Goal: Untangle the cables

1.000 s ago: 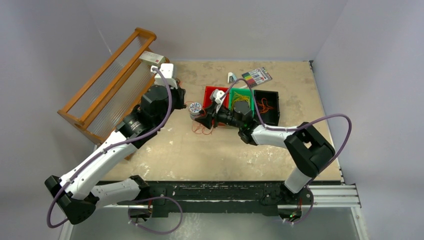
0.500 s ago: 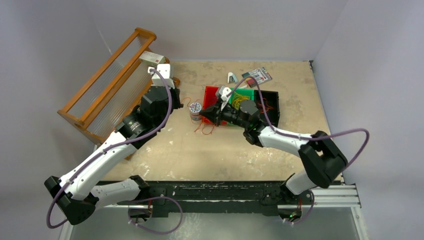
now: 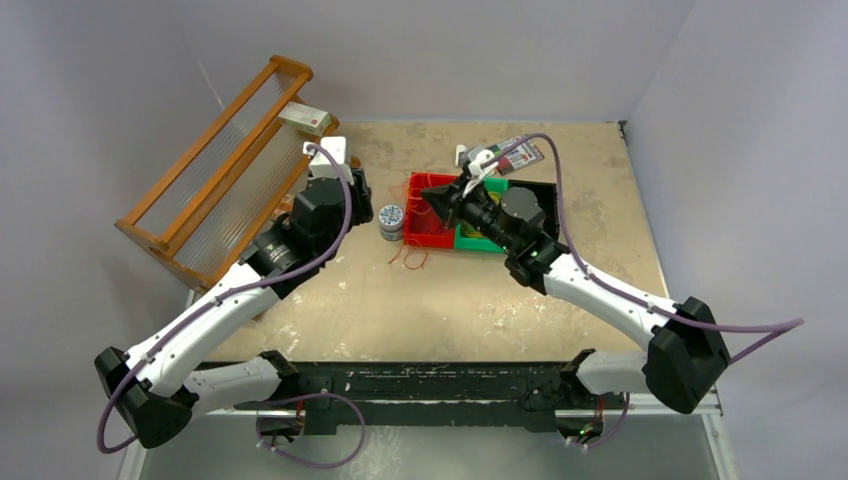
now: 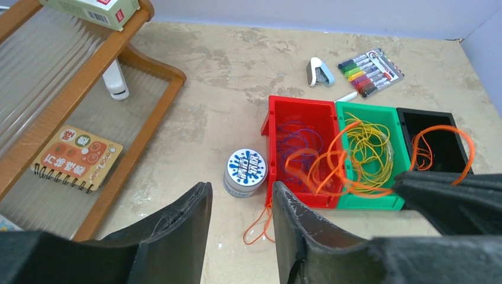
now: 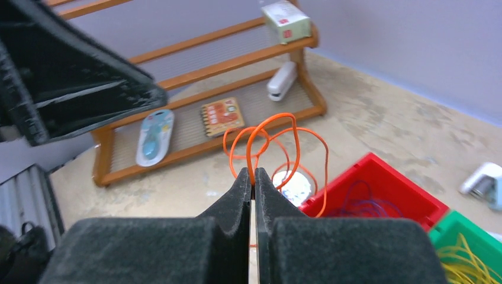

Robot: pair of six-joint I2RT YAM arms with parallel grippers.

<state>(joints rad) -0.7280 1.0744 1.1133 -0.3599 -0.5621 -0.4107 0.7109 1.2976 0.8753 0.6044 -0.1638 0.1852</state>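
Table (image 3: pixel 440 310) scene: right gripper (image 5: pixel 253 173) pinches orange cables (image 4: pixel 441 126)

Wooden rack (image 3: pixel 215 150) lines the table's left side. Red bin (image 4: pixel 302 102), green bin (image 4: pixel 364 107) and black bin (image 4: pixel 429 118) sit side by side, with yellow cables (image 4: pixel 367 148) in the green one. The pinched orange loops hang over the bins. Left gripper (image 4: pixel 241 189): jaws narrowly apart, empty.

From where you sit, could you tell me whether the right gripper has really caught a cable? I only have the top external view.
Observer: Yes; the right wrist view shows the right gripper shut on orange cables, their loops rising above it.
Operator: Thank you. Is the other one holding anything?
Observer: No; its own wrist view shows the left gripper open and empty.
Operator: And is anything sorted already?
Observer: From the left wrist, thin purple strands lie in the red bin.
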